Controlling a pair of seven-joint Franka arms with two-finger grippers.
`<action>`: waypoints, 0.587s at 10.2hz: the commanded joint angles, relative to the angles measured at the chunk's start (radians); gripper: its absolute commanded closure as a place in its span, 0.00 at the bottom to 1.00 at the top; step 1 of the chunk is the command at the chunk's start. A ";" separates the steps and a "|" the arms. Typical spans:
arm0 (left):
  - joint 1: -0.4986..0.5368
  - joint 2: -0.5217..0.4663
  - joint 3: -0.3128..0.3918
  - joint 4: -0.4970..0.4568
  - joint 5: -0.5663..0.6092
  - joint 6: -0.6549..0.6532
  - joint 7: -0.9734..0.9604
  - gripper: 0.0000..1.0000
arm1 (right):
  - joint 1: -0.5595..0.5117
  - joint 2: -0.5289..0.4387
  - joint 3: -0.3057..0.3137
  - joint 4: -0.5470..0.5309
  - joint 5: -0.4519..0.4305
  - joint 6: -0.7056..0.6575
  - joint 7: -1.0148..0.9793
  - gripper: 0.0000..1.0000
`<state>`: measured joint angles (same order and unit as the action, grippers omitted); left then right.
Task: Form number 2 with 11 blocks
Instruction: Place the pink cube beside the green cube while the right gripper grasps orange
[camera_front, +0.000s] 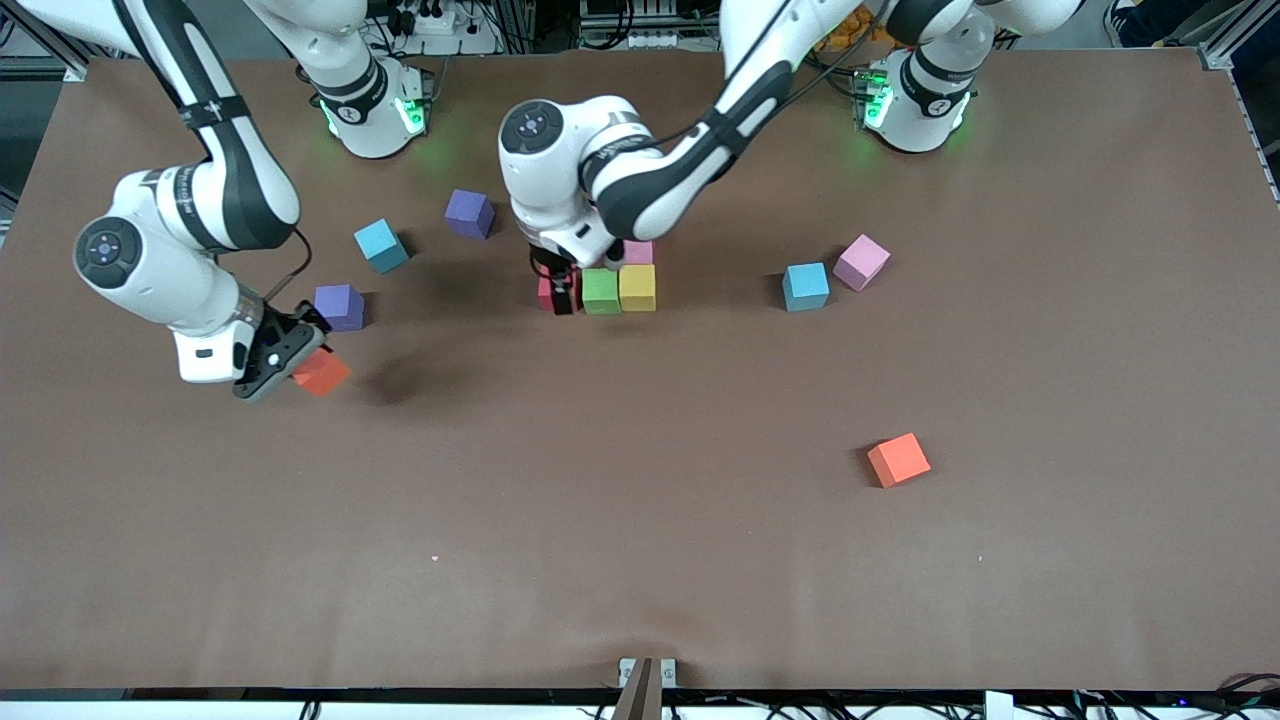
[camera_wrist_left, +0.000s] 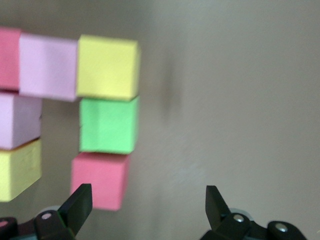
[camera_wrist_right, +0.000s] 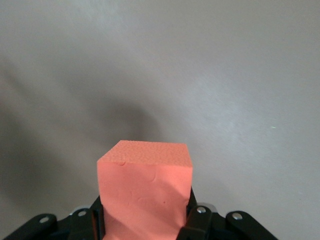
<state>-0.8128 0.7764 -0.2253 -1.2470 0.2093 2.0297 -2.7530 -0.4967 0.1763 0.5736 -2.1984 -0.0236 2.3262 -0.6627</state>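
Note:
A cluster of blocks lies mid-table: red (camera_front: 546, 291), green (camera_front: 600, 290) and yellow (camera_front: 637, 287) in a row, with pink (camera_front: 638, 252) touching the yellow one. The left wrist view shows the same yellow (camera_wrist_left: 107, 67), green (camera_wrist_left: 107, 125) and red (camera_wrist_left: 100, 180) row, plus a pink block (camera_wrist_left: 47, 67) and more pink and yellow ones beside it. My left gripper (camera_front: 562, 290) (camera_wrist_left: 149, 202) stands open over the red block, which sits by one fingertip. Toward the right arm's end, my right gripper (camera_front: 295, 370) (camera_wrist_right: 145, 220) is shut on an orange block (camera_front: 322, 372) (camera_wrist_right: 145, 190) above the table.
Loose blocks lie around: two purple (camera_front: 469, 213) (camera_front: 340, 307) and a cyan (camera_front: 381, 245) toward the right arm's end. A cyan (camera_front: 805, 286) and a pink (camera_front: 861, 262) lie toward the left arm's end, and an orange (camera_front: 898, 459) nearer the front camera.

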 joint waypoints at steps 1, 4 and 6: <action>0.099 -0.036 -0.008 -0.060 0.024 -0.058 -0.015 0.00 | 0.096 -0.014 -0.005 -0.003 0.037 -0.007 0.233 0.72; 0.287 -0.098 -0.011 -0.118 0.024 -0.074 0.181 0.00 | 0.257 0.003 -0.003 -0.003 0.037 0.022 0.625 0.73; 0.424 -0.126 -0.011 -0.152 0.025 -0.062 0.268 0.00 | 0.366 0.028 -0.003 -0.003 0.037 0.079 0.861 0.73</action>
<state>-0.4787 0.7170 -0.2187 -1.3206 0.2205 1.9674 -2.5297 -0.1898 0.1869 0.5768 -2.1991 -0.0020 2.3675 0.0613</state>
